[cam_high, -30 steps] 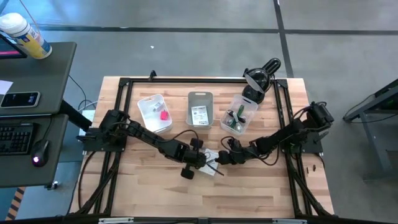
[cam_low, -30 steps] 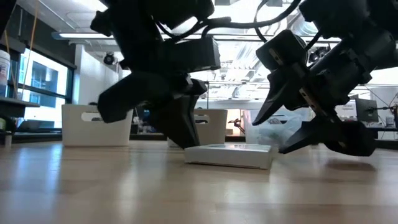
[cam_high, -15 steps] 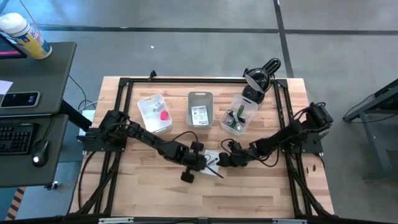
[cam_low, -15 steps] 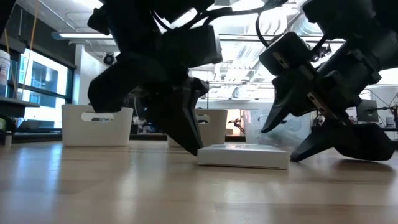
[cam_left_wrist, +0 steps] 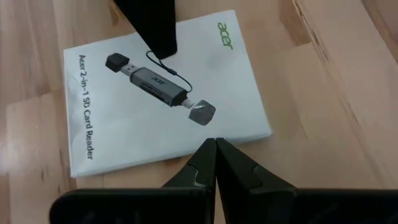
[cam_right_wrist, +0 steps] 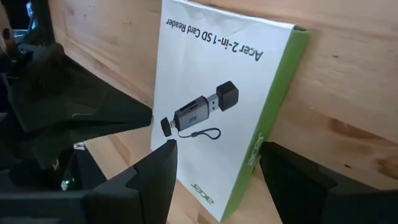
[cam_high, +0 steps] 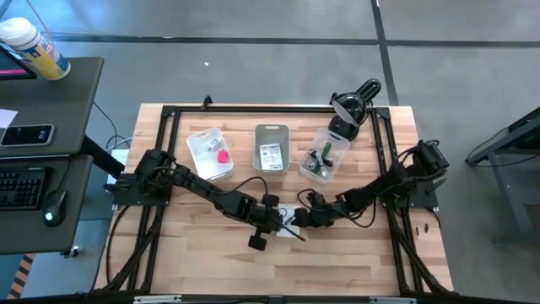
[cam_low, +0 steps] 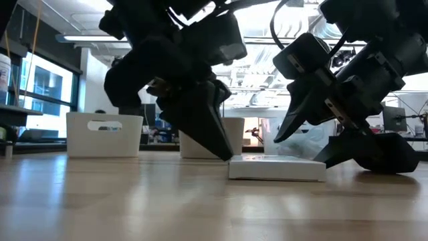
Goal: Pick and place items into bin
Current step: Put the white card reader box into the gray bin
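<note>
A flat white box printed with a card reader lies on the wooden table near its middle, in front of the bins. My left gripper is shut, with its fingertips at the box's left-hand edge. My right gripper is open and comes from the table's right. In the low view one finger hangs above the box's top face. The other lies low on the table at the box's right end; whether either touches the box, I cannot tell. My left gripper pushes the box with the tips of its shut fingers, set against one long edge close to a corner. The fingers slant down from the table's left. The box lies flat on the table.
Three bins stand in a row behind the box: a white one holding a pink block, a grey one with a printed card, and a clear one with green and black things. A black lamp-like object stands at the far right.
My left gripper has turned and pushed the box, which has slid flat along the table toward the right edge, in between my right gripper's open fingers. My right gripper has kept nearly in place.
</note>
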`<state>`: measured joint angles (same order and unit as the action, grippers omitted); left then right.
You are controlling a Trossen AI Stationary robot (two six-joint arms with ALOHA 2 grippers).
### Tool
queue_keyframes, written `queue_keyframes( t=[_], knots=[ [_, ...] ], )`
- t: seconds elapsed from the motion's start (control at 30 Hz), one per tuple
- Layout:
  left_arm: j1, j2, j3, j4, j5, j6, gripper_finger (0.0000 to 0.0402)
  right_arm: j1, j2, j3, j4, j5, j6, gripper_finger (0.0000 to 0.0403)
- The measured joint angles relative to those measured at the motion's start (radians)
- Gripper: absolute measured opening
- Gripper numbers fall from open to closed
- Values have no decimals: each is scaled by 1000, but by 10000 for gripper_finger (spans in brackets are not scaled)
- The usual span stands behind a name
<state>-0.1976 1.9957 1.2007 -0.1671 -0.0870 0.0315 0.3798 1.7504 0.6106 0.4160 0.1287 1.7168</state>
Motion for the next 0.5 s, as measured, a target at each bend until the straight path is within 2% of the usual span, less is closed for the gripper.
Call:
queue_keyframes(
  t=[0.27, 0.5],
  knots=[
    [-1, 0, 0, 2, 0, -2, 0, -1, 2, 0, 8, -5, 3, 222],
    [-1, 0, 0, -10, -58, 21, 0, -1, 3, -1, 9, -8, 4, 222]
  ],
)
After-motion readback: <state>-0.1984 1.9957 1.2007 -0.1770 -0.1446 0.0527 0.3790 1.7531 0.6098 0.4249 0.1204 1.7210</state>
